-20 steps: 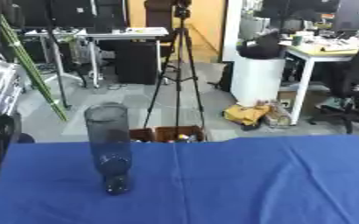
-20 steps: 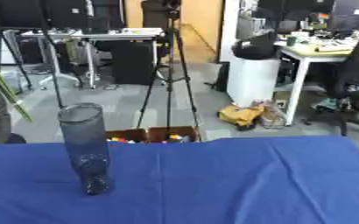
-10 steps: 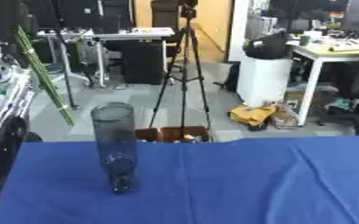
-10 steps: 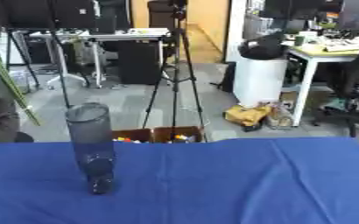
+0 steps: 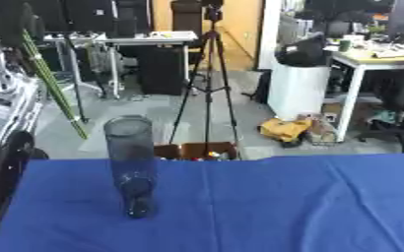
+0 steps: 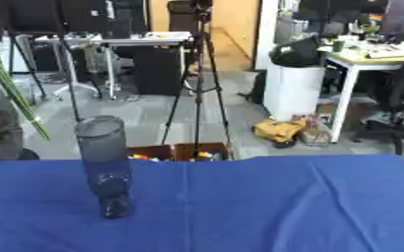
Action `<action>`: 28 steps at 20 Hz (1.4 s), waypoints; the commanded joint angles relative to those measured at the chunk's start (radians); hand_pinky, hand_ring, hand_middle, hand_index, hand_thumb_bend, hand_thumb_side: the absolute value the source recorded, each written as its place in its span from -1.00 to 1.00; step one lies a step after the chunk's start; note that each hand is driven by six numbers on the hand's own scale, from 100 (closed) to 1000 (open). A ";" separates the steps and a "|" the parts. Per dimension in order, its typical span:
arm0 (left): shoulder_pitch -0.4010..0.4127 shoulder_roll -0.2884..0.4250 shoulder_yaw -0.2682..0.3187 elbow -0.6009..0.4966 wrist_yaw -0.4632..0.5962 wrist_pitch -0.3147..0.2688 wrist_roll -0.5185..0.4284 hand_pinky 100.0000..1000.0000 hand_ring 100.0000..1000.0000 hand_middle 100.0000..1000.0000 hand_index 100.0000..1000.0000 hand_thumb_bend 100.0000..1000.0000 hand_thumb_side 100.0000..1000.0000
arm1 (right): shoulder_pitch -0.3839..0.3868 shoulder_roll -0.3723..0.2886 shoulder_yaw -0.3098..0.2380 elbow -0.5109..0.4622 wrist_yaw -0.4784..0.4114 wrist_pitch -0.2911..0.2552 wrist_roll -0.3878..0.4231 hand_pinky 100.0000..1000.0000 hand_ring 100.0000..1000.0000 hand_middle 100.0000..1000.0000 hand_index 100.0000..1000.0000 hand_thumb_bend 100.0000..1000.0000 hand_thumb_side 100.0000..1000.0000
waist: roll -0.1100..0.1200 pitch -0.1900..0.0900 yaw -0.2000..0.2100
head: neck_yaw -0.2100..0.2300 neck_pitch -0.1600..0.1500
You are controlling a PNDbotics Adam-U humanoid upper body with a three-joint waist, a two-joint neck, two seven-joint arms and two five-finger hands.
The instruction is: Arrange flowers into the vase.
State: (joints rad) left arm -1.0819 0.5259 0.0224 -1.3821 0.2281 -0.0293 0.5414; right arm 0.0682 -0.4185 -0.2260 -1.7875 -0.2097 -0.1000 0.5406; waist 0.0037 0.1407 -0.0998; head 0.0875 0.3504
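Since the earlier frame the green stems [image 5: 52, 83] have shifted at the left edge; the vase [image 5: 132, 165] has stayed upright on the left part of the blue worktop [image 5: 274, 206]. Whether a hand holds the stems I cannot tell.

green stems [image 5: 52, 83] cut off upper left

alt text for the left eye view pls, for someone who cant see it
A tall, dark, see-through vase stands upright and empty on the left part of a table with a blue cloth. Thin green stems slant in at the upper left, apart from the vase. Behind the table, an office floor holds a tripod and a white bin.
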 commanded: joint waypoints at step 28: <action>-0.053 -0.004 0.005 0.211 -0.210 -0.050 0.076 -1.00 -1.00 -1.00 -1.00 -1.00 0.08 | -0.025 -0.020 0.010 0.003 0.011 0.004 0.027 0.97 1.00 0.10 1.00 -0.82 -0.12 | 0.023 -0.007 -0.051 | 0.010 -0.007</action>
State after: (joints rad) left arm -1.1166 0.5080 0.0280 -1.1603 0.0356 -0.0862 0.6171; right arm 0.0526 -0.4185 -0.2114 -1.7752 -0.2046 -0.0954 0.5639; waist 0.0150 0.1417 -0.1502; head 0.0990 0.3505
